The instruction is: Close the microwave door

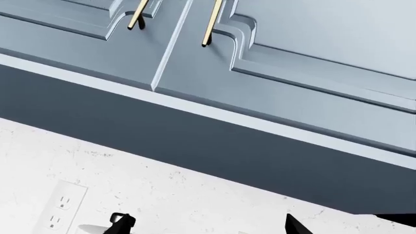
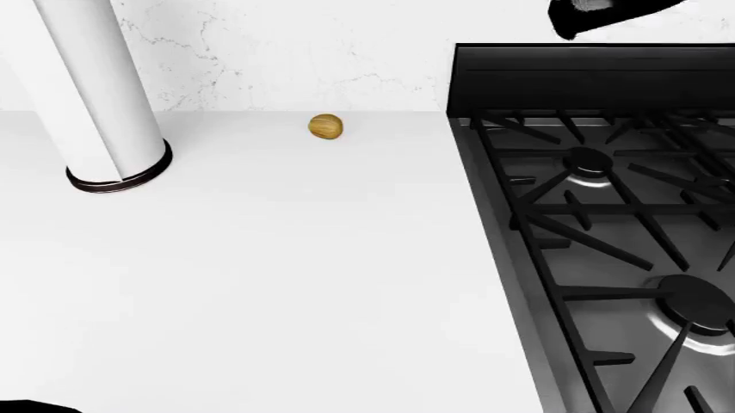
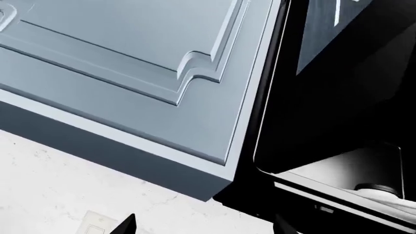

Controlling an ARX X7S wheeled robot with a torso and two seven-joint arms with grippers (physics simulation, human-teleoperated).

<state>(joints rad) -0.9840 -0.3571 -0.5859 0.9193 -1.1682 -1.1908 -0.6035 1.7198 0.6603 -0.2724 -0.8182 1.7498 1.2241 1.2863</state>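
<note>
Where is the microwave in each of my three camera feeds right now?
Left wrist view: not in it, only cabinet doors with gold handles.
Head view: only part of its open door, with countertop and stove.
Right wrist view: microwave, black, beside the cabinet's end, its lit interior showing.
Shared landmark: the white marble backsplash, seen in all three.

I see thing on the countertop: smooth white cylinder, black ring at its end | left fingertips point(image 1: 122, 222): black, angular | right fingertips point(image 3: 127, 223): black, pointed | microwave's open door: black, glossy part
</note>
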